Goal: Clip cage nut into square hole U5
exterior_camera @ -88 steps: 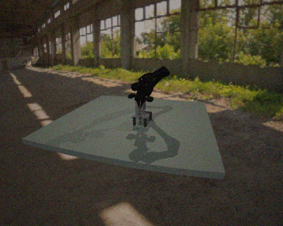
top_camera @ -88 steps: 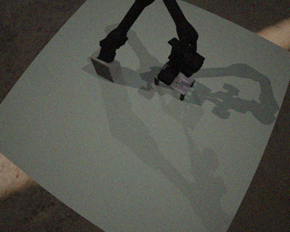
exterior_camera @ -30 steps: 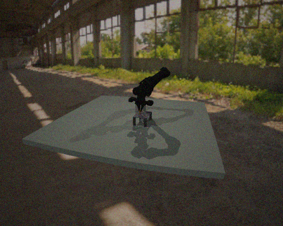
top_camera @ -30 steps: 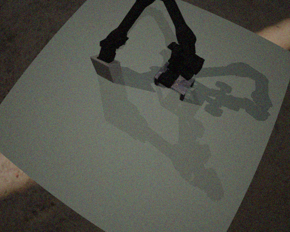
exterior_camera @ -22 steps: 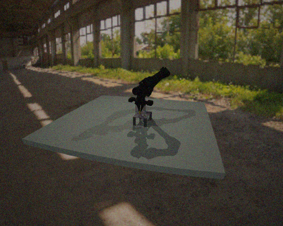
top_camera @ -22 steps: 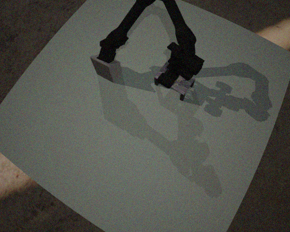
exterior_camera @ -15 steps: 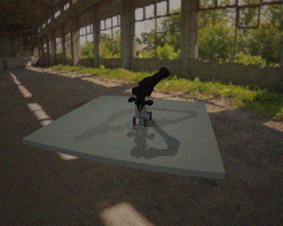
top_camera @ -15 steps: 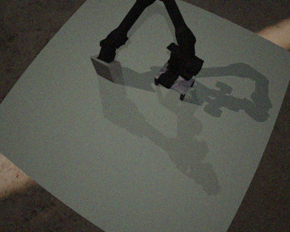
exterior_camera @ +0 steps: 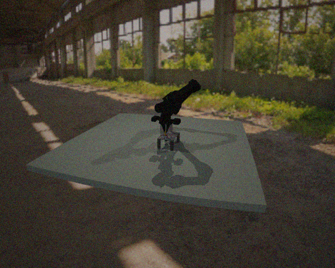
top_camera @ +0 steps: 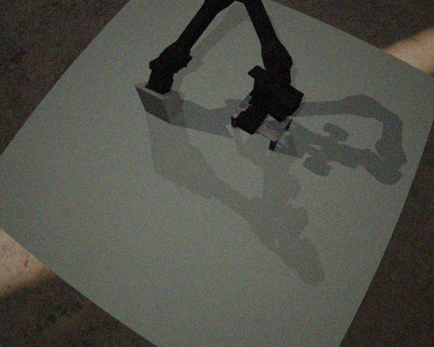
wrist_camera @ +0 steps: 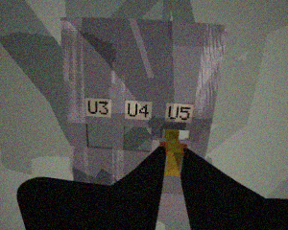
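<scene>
The end effector (exterior_camera: 165, 133) (wrist_camera: 172, 153) pinches the nut (wrist_camera: 173, 165) over the plate (top_camera: 273, 128) (exterior_camera: 170, 135) (wrist_camera: 98, 163), near U5's hole (wrist_camera: 183, 134). Insertion seems in hand; next calls for aligning and lowering, wings squeezed, before release. Seating cannot be told.

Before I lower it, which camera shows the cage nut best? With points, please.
Wrist: the yellow cage nut (exterior_camera: 165, 133) (wrist_camera: 172, 165) sits between the gripper's fingertips by U5. Exterior shows a tiny yellow speck; top hides it behind the arm.
</scene>
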`<state>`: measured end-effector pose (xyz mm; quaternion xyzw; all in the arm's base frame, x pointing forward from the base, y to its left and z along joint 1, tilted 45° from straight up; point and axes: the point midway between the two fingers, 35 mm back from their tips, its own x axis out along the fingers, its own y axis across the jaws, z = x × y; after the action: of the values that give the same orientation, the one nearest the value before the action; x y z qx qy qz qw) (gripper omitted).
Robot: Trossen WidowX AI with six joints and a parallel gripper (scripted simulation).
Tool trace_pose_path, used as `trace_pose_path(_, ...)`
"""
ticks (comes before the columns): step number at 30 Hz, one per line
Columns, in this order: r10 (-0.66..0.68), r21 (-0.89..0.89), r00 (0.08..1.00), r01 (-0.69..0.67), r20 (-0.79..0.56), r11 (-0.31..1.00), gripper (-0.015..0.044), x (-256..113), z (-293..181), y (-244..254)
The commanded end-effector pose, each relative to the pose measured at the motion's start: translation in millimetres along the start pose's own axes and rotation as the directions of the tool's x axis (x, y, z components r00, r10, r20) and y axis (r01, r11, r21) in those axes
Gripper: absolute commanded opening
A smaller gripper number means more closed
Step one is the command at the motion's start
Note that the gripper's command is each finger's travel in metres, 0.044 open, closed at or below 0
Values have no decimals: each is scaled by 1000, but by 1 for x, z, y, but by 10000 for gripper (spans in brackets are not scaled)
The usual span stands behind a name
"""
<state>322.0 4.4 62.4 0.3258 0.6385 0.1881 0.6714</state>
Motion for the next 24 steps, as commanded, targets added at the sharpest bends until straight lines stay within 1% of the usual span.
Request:
trace_pose_path(1,14,1,1000,-14,-1,1000,26,0,0,-1)
trace_pose_path(24,35,1,999,-35,-1,999,26,0,0,-5)
